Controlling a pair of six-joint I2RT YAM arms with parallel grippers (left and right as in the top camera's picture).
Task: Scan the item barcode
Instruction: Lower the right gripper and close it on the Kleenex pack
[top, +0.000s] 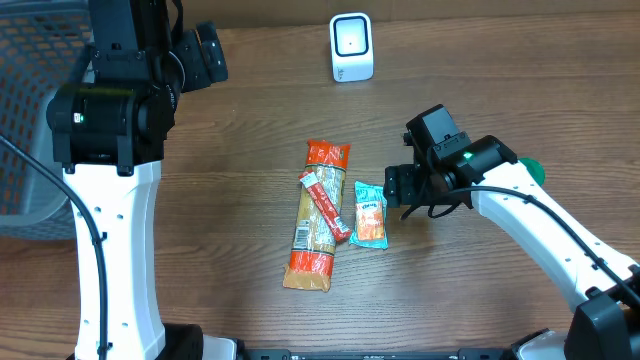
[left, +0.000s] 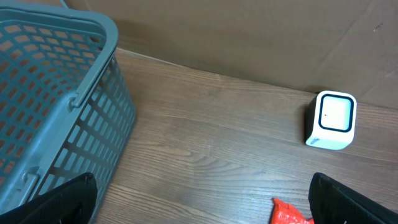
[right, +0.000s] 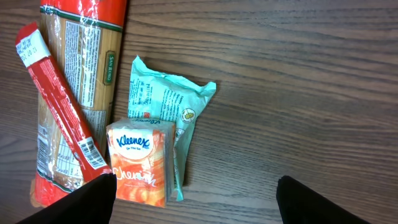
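Right tool (right: 198, 202) wide open, apparently empty.

table (top: 240, 130): wood-grain top, matt, smooth
basket (left: 56, 93): moulded plastic lattice, dull sheen
scanner (top: 351, 47): white plastic shell, glossy face
pasta pack (top: 305, 235): clear film, glossy, printed label
red stick pack (right: 59, 106): shiny film
tissue pack (right: 140, 162): soft plastic wrap, slight gloss
teal packet (right: 161, 93): crinkled film, satin
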